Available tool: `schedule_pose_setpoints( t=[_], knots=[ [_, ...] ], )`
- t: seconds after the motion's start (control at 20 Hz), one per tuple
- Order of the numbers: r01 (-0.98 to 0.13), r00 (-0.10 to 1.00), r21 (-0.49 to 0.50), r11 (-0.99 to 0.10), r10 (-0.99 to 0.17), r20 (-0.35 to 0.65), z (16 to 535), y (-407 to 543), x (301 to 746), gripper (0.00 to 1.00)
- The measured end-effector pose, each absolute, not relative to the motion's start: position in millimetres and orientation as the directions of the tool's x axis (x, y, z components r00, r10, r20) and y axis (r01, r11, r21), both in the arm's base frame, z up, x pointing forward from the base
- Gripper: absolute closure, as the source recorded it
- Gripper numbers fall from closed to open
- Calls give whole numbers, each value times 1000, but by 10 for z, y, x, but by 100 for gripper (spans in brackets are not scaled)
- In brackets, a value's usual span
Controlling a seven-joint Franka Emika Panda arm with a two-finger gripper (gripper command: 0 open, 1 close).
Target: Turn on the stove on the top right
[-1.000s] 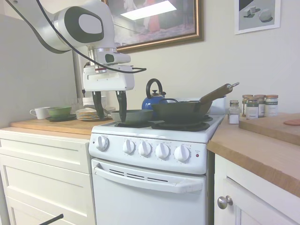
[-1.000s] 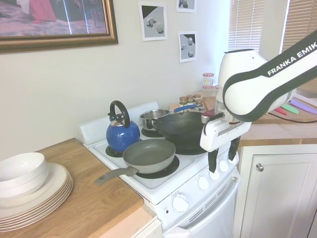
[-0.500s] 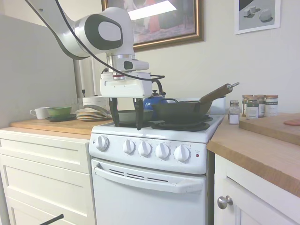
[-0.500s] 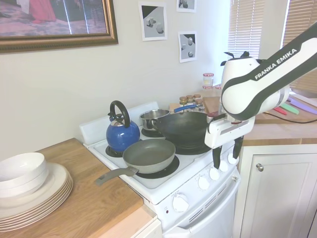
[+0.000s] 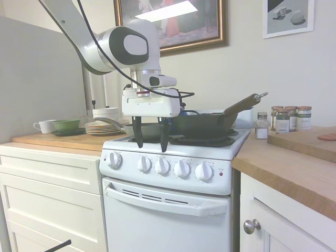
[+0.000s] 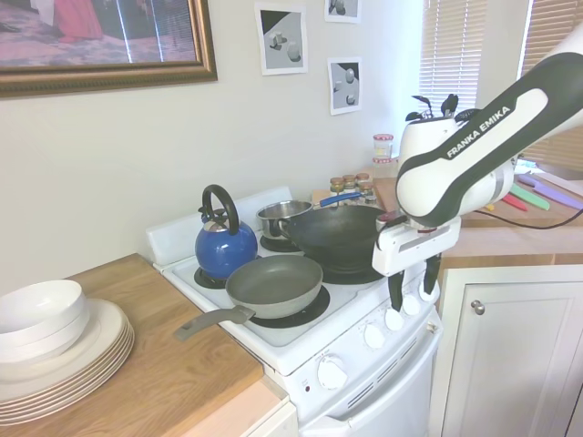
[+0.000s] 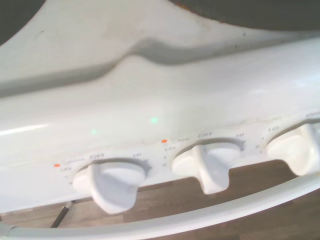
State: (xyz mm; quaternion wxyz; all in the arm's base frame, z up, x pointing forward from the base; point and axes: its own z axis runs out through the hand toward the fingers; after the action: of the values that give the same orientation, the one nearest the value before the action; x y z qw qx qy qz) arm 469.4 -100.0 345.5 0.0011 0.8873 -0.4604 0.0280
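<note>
Approach stage: the gripper [image 5: 149, 145], fingers spread and grasping nothing, hangs just above the knob row [image 5: 162, 166] of the stove [image 5: 173, 205] between benches; no knob is gripped or turned yet.

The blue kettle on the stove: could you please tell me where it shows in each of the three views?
First exterior view: only a sliver of the blue kettle shows, behind the gripper.
Second exterior view: in full at the back left burner, behind the grey frying pan.
Wrist view: not in it; knobs and part of the stove top show.
Shared landmark: the black wok beside it.
</note>
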Motion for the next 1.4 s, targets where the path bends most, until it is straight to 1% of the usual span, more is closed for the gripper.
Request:
schedule_pose_setpoints(
  t=[1.2, 1.4],
  knots=[
    [-841, 538, 4, -541, -836, 109, 3331, -1285, 4785, 100],
    [-852, 520, 20, -522, -843, 137, 3281, -1370, 4817, 100]
  ],
)
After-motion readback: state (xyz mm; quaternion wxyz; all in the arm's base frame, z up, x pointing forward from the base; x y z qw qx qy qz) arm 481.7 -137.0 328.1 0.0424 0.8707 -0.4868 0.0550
